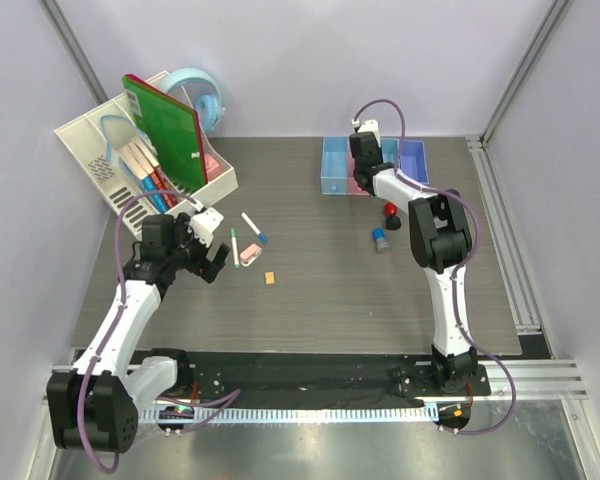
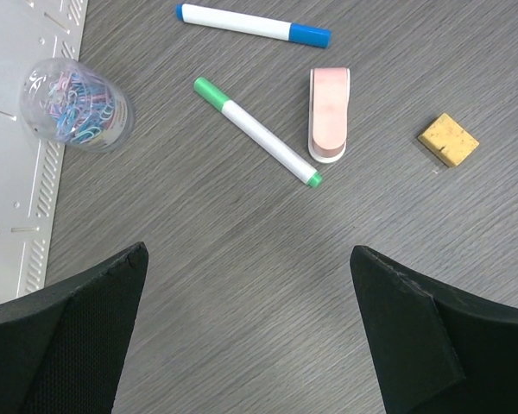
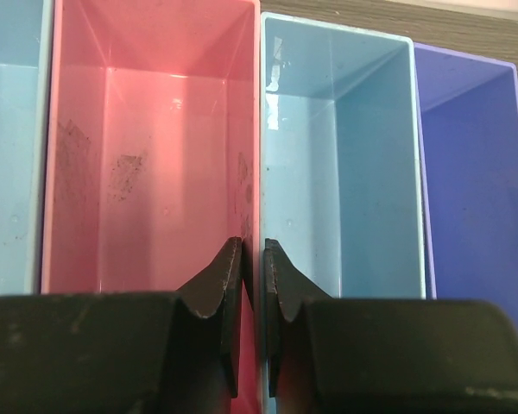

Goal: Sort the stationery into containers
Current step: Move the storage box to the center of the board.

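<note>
Stationery lying loose on the desk [image 1: 330,300], outside the containers [image 1: 336,168]. The left end effector [image 2: 249,254] hovers released, fingers spread wide. Beyond it lie the green-capped pen [image 2: 257,131] at a diagonal, the blue-capped pen [image 2: 252,23] farther off, and the pink stapler [image 2: 330,112] just beside the green-capped pen's tip. The orange block [image 2: 448,139] lies apart to the right. A jar of paper clips [image 2: 76,105] stands at the edge of the white organizer [image 1: 92,140], which carries the green book [image 1: 165,125]. The right end effector [image 3: 252,259] is clenched, its jaws lined up with the shared wall between the pink bin [image 3: 147,147] and the blue bin [image 3: 337,164]; whether they pinch that wall cannot be told. The violet-blue bin [image 3: 475,172] closes the row. The red-and-black cylinder [image 1: 391,217] and the blue-grey cylinder [image 1: 379,239] sit on the desk near the row's front, close together.
</note>
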